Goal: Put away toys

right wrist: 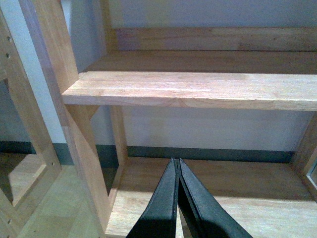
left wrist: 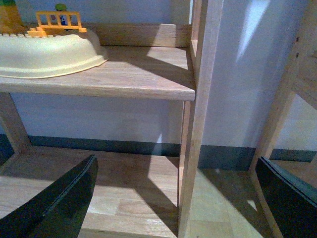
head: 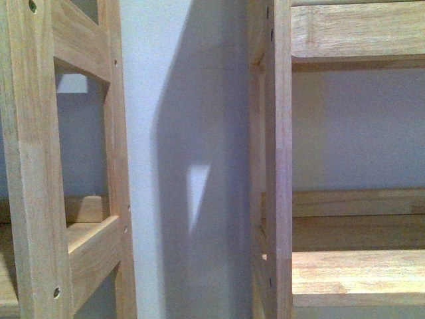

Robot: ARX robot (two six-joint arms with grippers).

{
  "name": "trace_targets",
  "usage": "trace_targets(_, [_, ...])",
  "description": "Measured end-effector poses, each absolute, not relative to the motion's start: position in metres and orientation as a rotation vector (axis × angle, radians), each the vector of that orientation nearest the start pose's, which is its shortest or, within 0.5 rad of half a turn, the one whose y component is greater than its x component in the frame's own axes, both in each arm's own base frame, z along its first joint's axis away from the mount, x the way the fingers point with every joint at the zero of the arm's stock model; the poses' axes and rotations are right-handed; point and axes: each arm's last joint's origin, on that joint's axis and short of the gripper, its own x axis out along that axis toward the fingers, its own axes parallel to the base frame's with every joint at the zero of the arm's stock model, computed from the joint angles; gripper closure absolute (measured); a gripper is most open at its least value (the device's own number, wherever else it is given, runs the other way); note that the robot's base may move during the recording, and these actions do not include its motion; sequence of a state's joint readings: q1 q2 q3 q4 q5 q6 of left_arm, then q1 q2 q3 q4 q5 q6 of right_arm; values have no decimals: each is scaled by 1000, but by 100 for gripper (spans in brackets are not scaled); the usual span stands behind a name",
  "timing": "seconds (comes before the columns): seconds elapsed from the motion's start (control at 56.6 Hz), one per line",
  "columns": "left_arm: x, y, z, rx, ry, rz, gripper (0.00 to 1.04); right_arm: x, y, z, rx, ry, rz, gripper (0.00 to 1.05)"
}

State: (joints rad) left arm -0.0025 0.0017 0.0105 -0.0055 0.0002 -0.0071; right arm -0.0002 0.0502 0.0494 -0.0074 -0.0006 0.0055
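An orange-yellow shape with a green top (left wrist: pixel 8 18) shows behind the cream basin (left wrist: pixel 49 54) on the left rack's upper shelf. The frame edge cuts it off, and I cannot tell whether it is one of the toys. An orange toy fence (left wrist: pixel 57 22) stands on top of the basin. My left gripper (left wrist: pixel 177 201) is open, its black fingers (left wrist: pixel 64 203) wide apart on either side of a wooden post (left wrist: pixel 195 124), holding nothing. My right gripper (right wrist: pixel 176 166) is shut with nothing in it, above the lower shelf (right wrist: pixel 237 198) of the right rack. Neither arm appears in the front view.
Two light wooden racks stand against a pale wall (head: pixel 186 133), the left rack (head: pixel 33 166) and the right rack (head: pixel 279 166), with a gap between them. The right rack's upper shelf (right wrist: pixel 198 89) is bare. A dark skirting (left wrist: pixel 223 156) runs along the floor.
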Motion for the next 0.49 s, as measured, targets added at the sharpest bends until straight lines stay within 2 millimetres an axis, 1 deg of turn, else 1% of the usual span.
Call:
trace_targets(0.124, [97,0,166,-7,-3,-2,6,98,0,167,5,2,1,101])
trace_targets(0.406, [97,0,166,-7,-3,-3,6,97,0,167,5,-3,0,101])
trace_targets(0.424, [97,0,166,-7,-3,-3,6,97,0,167,4,-3,0,100])
trace_targets(0.494, [97,0,166,-7,-3,-3,6,97,0,167,4,-3,0,89])
